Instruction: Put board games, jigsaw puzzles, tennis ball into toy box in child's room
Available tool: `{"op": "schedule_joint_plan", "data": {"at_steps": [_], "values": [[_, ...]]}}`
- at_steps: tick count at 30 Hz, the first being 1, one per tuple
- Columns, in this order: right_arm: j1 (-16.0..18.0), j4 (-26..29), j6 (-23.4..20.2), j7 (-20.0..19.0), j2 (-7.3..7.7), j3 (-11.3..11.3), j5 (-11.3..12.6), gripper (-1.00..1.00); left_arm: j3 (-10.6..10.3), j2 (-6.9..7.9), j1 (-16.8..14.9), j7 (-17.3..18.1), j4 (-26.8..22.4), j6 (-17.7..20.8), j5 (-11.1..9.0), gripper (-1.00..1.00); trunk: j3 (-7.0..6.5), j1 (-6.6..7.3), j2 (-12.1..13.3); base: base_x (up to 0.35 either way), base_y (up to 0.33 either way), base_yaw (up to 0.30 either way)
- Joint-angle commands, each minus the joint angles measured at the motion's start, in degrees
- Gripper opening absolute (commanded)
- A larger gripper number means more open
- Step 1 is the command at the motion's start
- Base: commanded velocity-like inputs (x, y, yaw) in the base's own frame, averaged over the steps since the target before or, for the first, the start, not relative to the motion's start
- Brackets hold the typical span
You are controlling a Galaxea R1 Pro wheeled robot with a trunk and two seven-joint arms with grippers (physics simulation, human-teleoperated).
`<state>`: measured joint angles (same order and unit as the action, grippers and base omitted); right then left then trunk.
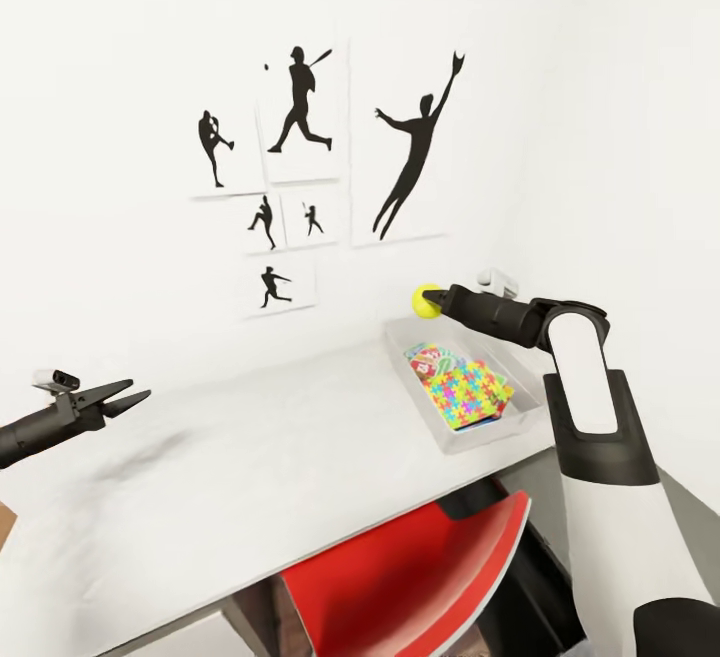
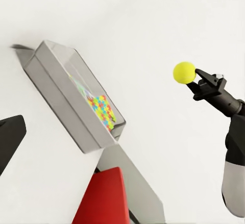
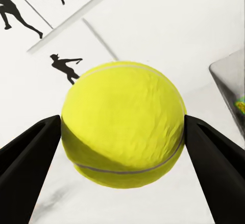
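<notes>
The tennis ball (image 1: 427,301) is gripped between the two black tapered fingers of the right gripper (image 1: 432,302), held in the air high above the toy box (image 1: 470,437), well out from the white wall. In the right wrist view the ball (image 3: 122,126) is seen as a matt yellow-green sphere with a fuzzy, slightly dimpled surface and a thin pale seam curving round it, pinched at both sides by the fingers (image 3: 25,162). The toy box is shown in the head view as a shallow, pale, translucent-looking rectangular bin standing on the smooth white table (image 1: 250,477); inside it a flat jigsaw puzzle (image 1: 470,392) with a bright mosaic of interlocking pieces lies over a printed board game (image 1: 428,357). From the left wrist view the bin's grey flared outer wall (image 2: 61,101) is seen. The left gripper (image 1: 125,399) is held above the table's left part with its pointed fingers slightly parted and nothing between them. A glossy red curved chair back (image 1: 420,577) is seen below the table edge. Black silhouette sports pictures (image 1: 300,107) are fixed to the wall
</notes>
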<state>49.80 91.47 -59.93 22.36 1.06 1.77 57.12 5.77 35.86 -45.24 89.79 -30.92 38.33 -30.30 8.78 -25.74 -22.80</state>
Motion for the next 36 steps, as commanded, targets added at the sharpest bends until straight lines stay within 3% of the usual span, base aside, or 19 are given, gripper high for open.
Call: {"op": "schedule_joint_plan", "data": {"at_steps": [1, 17, 36], "values": [[0.06, 0.07, -0.07, 0.58, 0.00, 0.08, 0.53, -1.00, -0.04, 0.00, -0.02, 0.21, -0.02, 0.61, -0.03, 1.00, 0.07, -0.04, -0.12, 0.000, 0.000, -0.267], [0.48, 0.11, -0.07, 0.58, -0.11, 0.16, 0.53, -1.00, 0.10, 0.26, -0.02, 0.21, -0.02, 0.63, -0.06, 1.00, -0.79, -0.04, -0.12, 0.013, 0.000, -0.250], [0.04, 0.11, -0.07, 0.58, 0.24, 0.10, 0.45, -1.00, 0.12, 0.35, -0.02, 0.21, -0.02, 0.61, -0.03, 1.00, -1.79, -0.04, -0.12, 0.003, 0.000, -0.058]]}}
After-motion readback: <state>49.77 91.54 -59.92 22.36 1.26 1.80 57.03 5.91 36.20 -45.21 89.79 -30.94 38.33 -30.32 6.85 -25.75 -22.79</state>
